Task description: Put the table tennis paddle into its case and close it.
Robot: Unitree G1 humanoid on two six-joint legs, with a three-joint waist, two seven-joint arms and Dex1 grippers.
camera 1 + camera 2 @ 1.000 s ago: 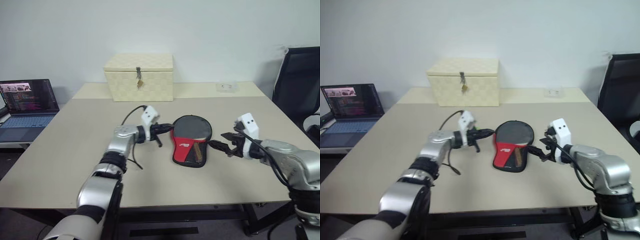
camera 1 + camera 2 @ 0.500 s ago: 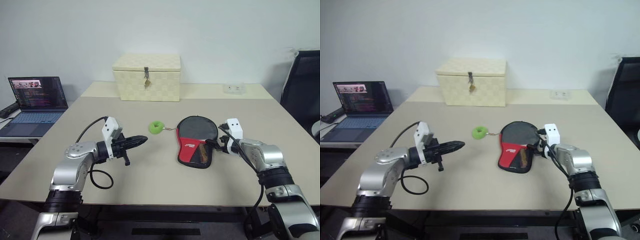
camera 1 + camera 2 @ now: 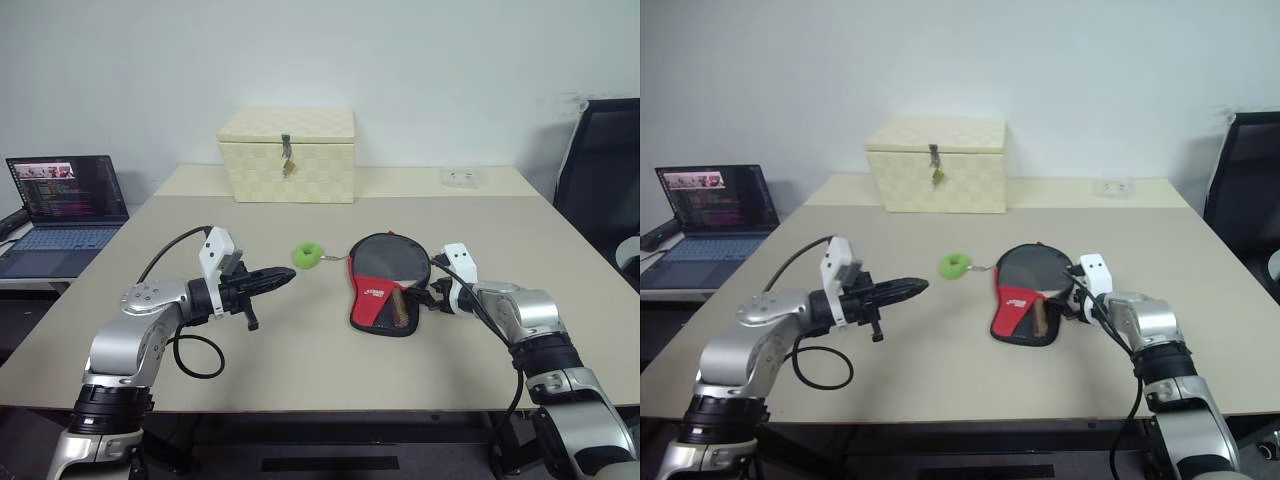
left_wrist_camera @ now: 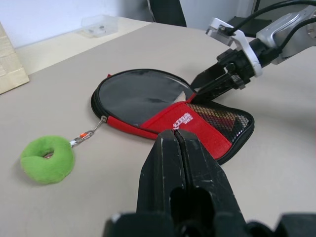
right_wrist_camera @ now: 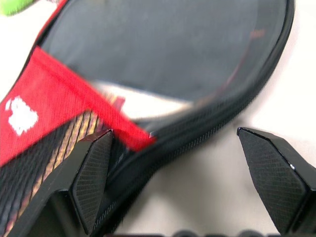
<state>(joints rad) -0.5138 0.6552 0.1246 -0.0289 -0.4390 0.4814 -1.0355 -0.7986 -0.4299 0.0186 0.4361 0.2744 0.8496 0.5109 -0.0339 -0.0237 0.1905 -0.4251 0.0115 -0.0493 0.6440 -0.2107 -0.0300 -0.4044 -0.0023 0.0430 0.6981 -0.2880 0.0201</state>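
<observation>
The case (image 3: 372,288) lies flat mid-table, black round top and red, black-mesh lower part. Inside it is the table tennis paddle; its pale handle (image 3: 400,305) shows through the mesh (image 4: 224,118). The green round zipper tag (image 3: 307,255) rests on the table just left of the case, clipped to its left rim (image 4: 47,159). My left gripper (image 3: 288,278) hangs shut and holds nothing, a short way left of the case. My right gripper (image 3: 425,296) is open and straddles the case's right edge (image 5: 175,143): one finger over the mesh, the other beside the rim.
A cream woven box (image 3: 287,155) with a metal latch stands at the back of the table (image 3: 300,370). An open laptop (image 3: 60,200) sits on a lower surface at far left. A black chair (image 3: 600,160) stands at right. A small clear object (image 3: 460,176) lies at the back right.
My left gripper has drawn back to the left, away from the case, leaving the green tag lying on the table. My right gripper has come in and down to the case's right edge.
</observation>
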